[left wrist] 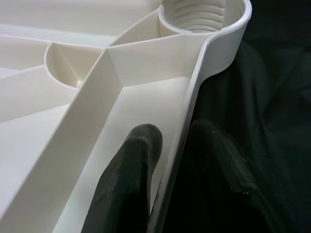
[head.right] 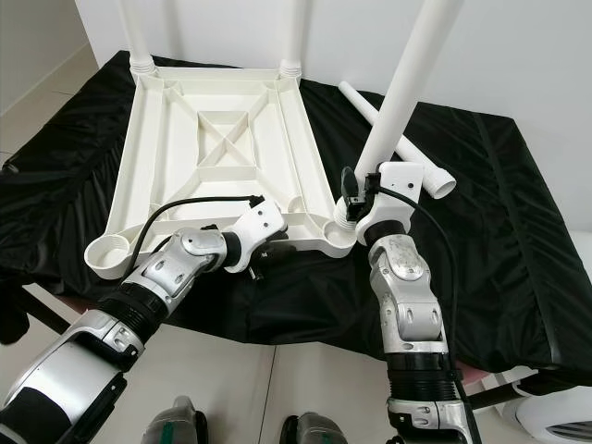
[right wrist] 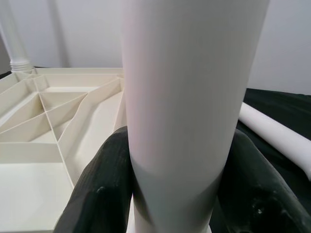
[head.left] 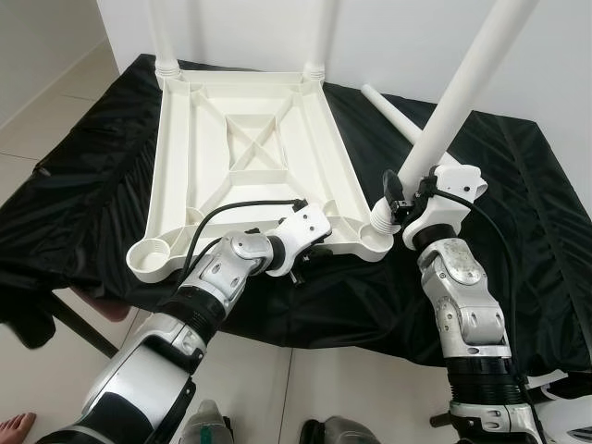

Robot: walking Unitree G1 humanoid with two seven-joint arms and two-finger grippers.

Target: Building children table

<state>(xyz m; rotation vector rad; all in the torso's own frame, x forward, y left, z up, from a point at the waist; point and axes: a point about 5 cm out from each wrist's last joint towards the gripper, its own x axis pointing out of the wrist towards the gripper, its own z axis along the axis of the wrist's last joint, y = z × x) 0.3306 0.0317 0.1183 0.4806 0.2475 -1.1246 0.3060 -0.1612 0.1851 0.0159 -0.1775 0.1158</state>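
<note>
A white plastic table top (head.left: 250, 139) lies upside down on a black cloth (head.left: 518, 185). Two white legs (head.left: 162, 37) (head.left: 324, 32) stand in its far corner sockets. My right gripper (head.left: 400, 205) is shut on a third leg (head.left: 462, 92), which leans to the right with its threaded end at the near right socket (head.left: 381, 236). In the right wrist view both fingers (right wrist: 104, 189) press against that leg (right wrist: 184, 97). My left gripper (head.left: 310, 248) is shut on the near rim, one finger (left wrist: 129, 174) inside the rim wall and one outside. The near left socket (head.left: 153, 254) holds nothing.
A fourth leg (head.left: 393, 111) lies loose on the cloth behind the right corner. The cloth's front edge drops to a tiled floor (head.left: 305, 388). A white wall stands behind. A person's bare foot (head.left: 14, 427) is at the lower left.
</note>
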